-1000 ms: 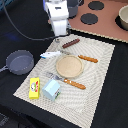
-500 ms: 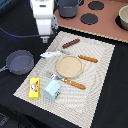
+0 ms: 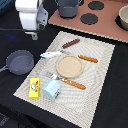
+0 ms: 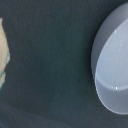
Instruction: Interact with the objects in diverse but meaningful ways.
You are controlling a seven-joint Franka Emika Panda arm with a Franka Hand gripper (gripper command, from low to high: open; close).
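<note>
Presently, the frying pan (image 3: pixel 20 62) is being approached by the end effector (image 3: pixel 34 35), jaws open; descent needed next.

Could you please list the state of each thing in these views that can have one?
gripper: above the dark surface, jaws open, nothing seen held.
frying pan: upright, empty, off the mat.
pale blue carton: standing upright on the mat.
yellow box: lying flat at the mat's edge.
white-and-blue tube: lying flat.
round plate: flat, empty.
pot: upright on the toy stove.
</note>
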